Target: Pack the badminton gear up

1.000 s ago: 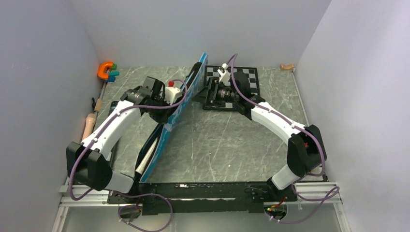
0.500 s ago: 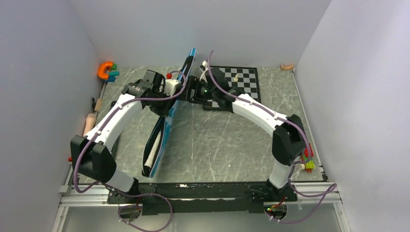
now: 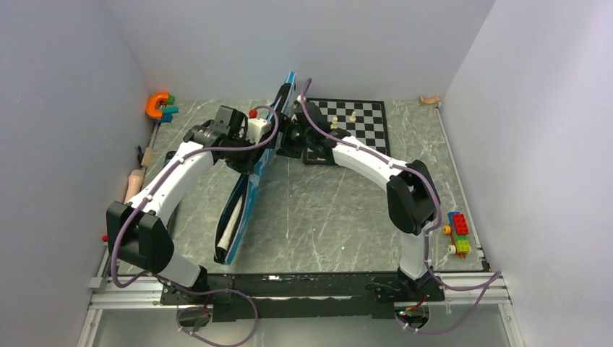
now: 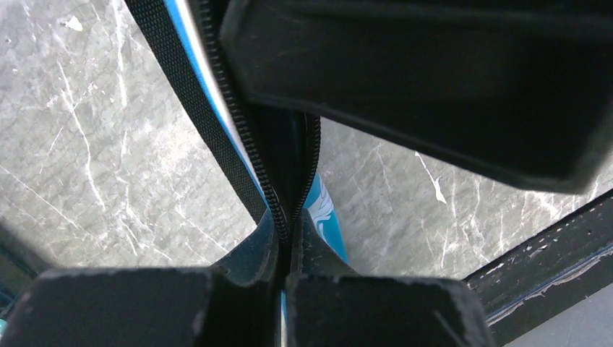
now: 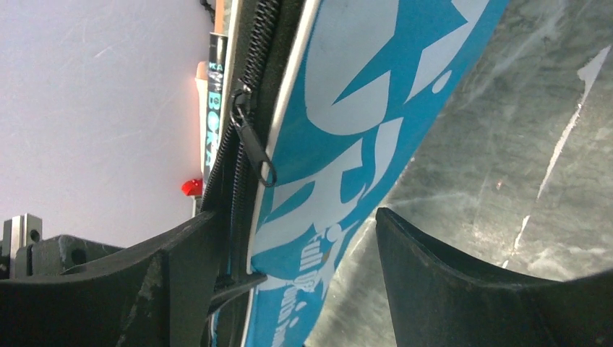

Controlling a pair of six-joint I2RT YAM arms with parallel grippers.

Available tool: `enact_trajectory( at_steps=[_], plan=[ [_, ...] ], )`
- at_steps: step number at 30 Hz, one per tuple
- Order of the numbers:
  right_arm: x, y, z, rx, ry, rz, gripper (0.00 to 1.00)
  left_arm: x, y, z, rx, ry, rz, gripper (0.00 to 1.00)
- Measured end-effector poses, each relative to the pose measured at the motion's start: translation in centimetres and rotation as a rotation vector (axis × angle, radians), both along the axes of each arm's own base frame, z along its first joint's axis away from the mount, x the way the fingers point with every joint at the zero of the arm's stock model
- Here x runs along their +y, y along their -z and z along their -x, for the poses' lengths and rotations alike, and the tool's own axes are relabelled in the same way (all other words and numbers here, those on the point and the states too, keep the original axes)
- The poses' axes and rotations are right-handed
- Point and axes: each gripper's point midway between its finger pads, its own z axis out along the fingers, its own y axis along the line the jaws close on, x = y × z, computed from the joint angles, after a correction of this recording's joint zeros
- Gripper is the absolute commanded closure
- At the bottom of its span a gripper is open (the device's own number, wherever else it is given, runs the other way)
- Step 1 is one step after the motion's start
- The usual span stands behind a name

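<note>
The bag (image 3: 242,213), soft, light and floppy, stands on edge left of the desk's (image 3: 332,217) middle, reaching toward the far edge, with the left jaws pinching its zip seam and the right jaws spread astride its top by the small pull (image 5: 254,148), likely the best hold.

Plain pale lilac-grey walls (image 3: 65,87) close in the left, back and right sides. The desk (image 3: 325,217) has a dark grey stone pattern (marble-like, with white veins), evenly lit, with a black rail (image 3: 325,283) along its near edge.
</note>
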Motion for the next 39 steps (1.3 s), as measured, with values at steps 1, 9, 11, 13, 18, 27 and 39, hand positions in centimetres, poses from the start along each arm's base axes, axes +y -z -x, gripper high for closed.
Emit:
enact_trajectory(
  at_steps=[1,9,11,13,18,27,39],
  plan=[
    [0.2,0.0,-0.1,0.005,0.003,-0.005,0.22,0.0,0.0,0.0,-0.001,0.0,0.003,1.0],
    [1.6,0.2,-1.9,0.021,0.016,-0.014,0.39,-0.4,-0.2,-0.5,-0.014,-0.013,0.025,1.0],
    [1.7,0.6,-2.1,0.025,0.018,0.0,0.52,-0.6,-0.2,-0.3,-0.012,-0.006,0.03,1.0],
    [1.6,0.8,-2.1,0.024,0.018,0.017,0.67,-0.9,-0.2,-0.2,-0.008,0.004,0.035,0.99],
    [1.5,1.1,-2.0,0.001,0.016,0.051,0.96,-1.8,0.0,0.2,0.01,0.031,0.058,0.95],
    [0.4,2.0,-1.5,-0.027,0.004,0.129,1.0,-3.5,-0.6,0.6,0.035,0.083,0.139,0.46],
    [-1.9,3.8,0.1,-0.06,-0.055,0.248,1.0,-2.4,-6.4,-0.9,-0.057,0.104,0.303,0.17]
  ],
)
